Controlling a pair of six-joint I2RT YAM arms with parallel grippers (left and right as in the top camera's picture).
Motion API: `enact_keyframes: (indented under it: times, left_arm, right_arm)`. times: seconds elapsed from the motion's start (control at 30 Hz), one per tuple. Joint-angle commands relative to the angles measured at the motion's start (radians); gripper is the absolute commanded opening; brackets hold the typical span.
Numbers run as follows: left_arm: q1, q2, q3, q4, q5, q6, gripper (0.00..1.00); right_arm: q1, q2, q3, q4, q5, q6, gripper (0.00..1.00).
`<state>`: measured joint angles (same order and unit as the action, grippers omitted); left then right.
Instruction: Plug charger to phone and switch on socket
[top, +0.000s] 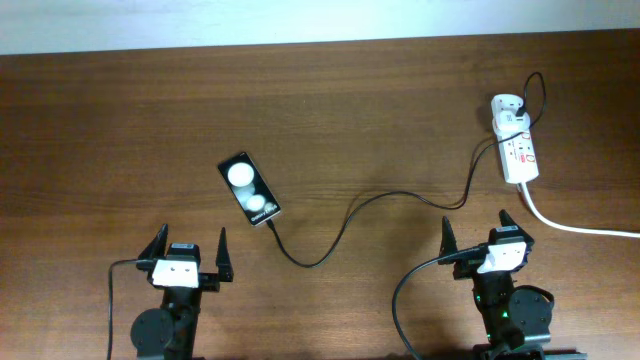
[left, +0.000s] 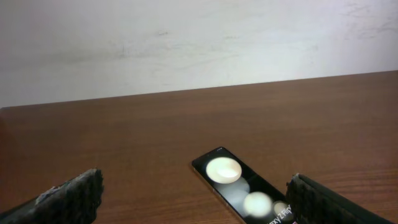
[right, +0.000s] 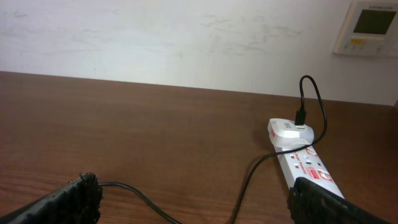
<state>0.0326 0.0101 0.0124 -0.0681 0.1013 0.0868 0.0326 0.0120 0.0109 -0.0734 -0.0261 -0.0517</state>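
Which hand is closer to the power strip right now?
Right. The right hand sits just in front of the power strip, open and empty. The left hand is far across the table, near the phone.

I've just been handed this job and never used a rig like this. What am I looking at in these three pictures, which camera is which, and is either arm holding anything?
There are two robot arms at a wooden table. The wide picture comes from a fixed camera above the table. The arms sit at its bottom edge, each ending in a two-finger hand: the left hand and the right hand. Both are open and hold nothing.

The other two pictures come from cameras on the wrists, and the dark shapes in their lower corners are each hand's own fingers. The left wrist view looks at the phone, a black slab with pale circles on its face. The right wrist view looks at the socket, a white power strip, with a white plug adapter seated in its far end.

The charger, a thin black cable, runs from that adapter across the table, and its tip lies at the phone's near end. Whether it is plugged in, I cannot tell.
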Motion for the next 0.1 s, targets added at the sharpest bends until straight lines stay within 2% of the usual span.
enact_keyframes:
  times: [0.0, 0.07]
  left_arm:
    - [0.006, -0.005, -0.003, -0.005, 0.014, 0.005, 0.99]
    - [0.006, -0.005, -0.003, -0.005, 0.014, 0.005, 0.99]
  right_arm:
    - [0.006, -0.008, -0.005, -0.006, 0.012, 0.008, 0.99]
    - [0.006, -0.009, -0.005, -0.006, 0.012, 0.008, 0.99]
